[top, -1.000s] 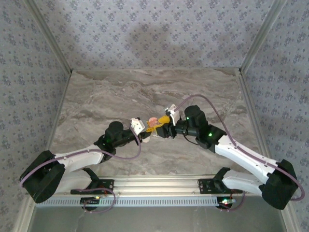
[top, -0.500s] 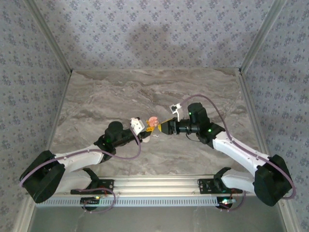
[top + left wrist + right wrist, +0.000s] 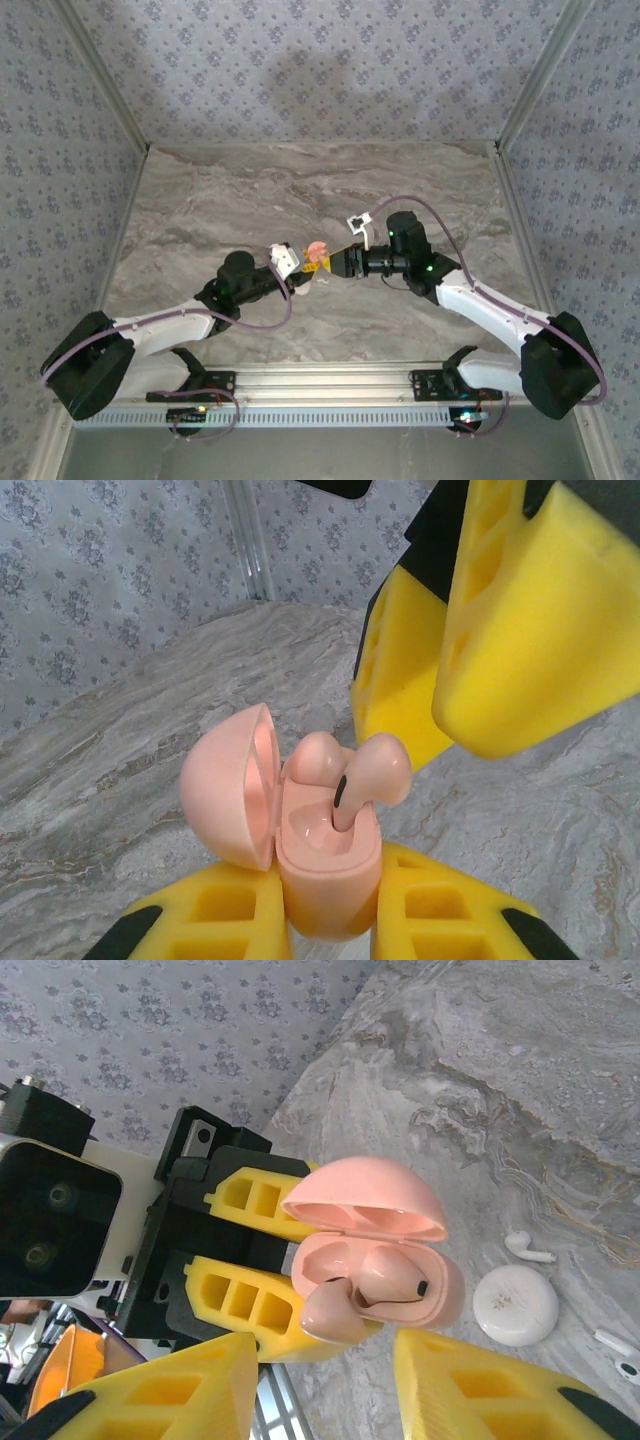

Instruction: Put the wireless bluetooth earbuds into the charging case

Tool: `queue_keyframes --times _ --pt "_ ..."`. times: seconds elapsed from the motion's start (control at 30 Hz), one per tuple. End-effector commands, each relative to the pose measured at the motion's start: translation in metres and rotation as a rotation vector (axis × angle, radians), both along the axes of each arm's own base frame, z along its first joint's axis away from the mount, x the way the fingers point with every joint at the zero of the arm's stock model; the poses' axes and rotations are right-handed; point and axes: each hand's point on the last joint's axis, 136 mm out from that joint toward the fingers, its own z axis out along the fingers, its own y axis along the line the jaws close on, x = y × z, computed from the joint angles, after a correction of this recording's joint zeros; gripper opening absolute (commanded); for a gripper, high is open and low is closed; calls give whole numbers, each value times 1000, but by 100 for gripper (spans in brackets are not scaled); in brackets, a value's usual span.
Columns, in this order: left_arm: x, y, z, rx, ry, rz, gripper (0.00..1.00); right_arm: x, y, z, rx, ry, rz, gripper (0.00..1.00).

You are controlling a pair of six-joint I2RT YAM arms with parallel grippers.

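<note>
Two end effectors meet above the middle of the worktop, well clear of every edge. The left end effector is pressed against the base of the pink charging case. It pinches the case upright, with the lid swung open on the side away from the right arm. The right end effector stands spread, with nothing between its yellow fingers. It hangs just beside the open mouth of the case and, as far as its own wrist view shows, does not touch it.

From that end effector the task's thing lies straight ahead and close. One earbud has its stem down in a well, but its head rides above the rim. Its long axis is near upright and tipped toward the right arm. The second earbud sits beside it, nearer the hinge; whether it is fully home I cannot tell.

By my judgement the right arm is both the nearer and the free one. The coming move would be a short push along the stem's axis, down into the well, with the left arm serving as the clamp.
</note>
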Motion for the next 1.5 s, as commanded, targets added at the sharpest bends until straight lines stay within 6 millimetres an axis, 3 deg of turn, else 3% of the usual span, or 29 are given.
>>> queue_keyframes --times 0.0,0.63,0.9,1.1,1.47 --pt "-1 -5 20 -45 -39 -18 0 -4 5 9 31 -6 34 40" --pt "-2 -2 18 -37 -38 -11 0 -12 24 17 42 -21 118 32" --pt "-3 0 19 -38 -44 -8 0 -18 13 9 -9 -5 104 40" --pt "-4 1 19 -39 -45 -8 0 -18 1 16 -14 -30 73 40" --pt "-3 1 20 -39 -47 -4 0 -15 10 26 15 -45 100 27"
